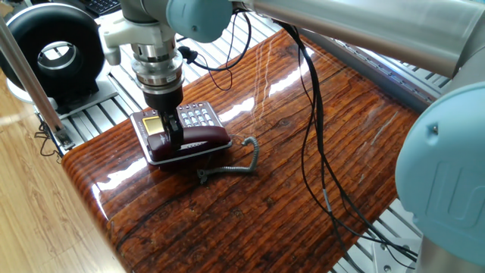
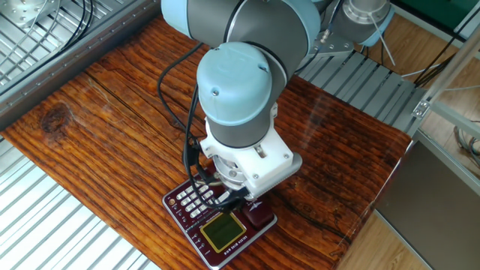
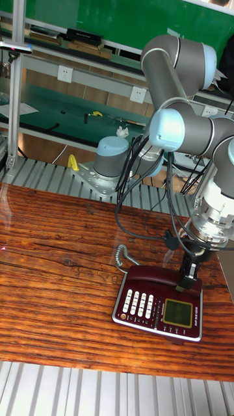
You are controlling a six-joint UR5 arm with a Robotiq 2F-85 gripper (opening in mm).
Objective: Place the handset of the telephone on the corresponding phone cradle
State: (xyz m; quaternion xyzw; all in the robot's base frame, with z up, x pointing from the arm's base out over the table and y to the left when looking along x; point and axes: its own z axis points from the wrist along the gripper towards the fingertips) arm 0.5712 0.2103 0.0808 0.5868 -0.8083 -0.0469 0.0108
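Observation:
The maroon and grey telephone [image 1: 195, 116] sits near the left corner of the wooden table [image 1: 303, 189], with its yellowish screen and grey keypad facing up. The glossy maroon handset [image 1: 203, 141] lies along the phone's near edge, over the phone cradle, which it hides. My gripper [image 1: 173, 136] points straight down with its dark fingers shut on the handset near the screen end. The grey coiled cord [image 1: 241, 165] trails onto the table beside the phone. In the tall fixed view the gripper [image 3: 184, 283] stands on the handset [image 3: 151, 273] at the far edge of the telephone [image 3: 140, 304].
A black ring-shaped device [image 1: 53, 47] stands on the aluminium rails left of the table, beside a metal post [image 1: 30, 76]. Black cables [image 1: 314, 152] hang from the arm over the table's middle. The table edge runs close to the phone on the left.

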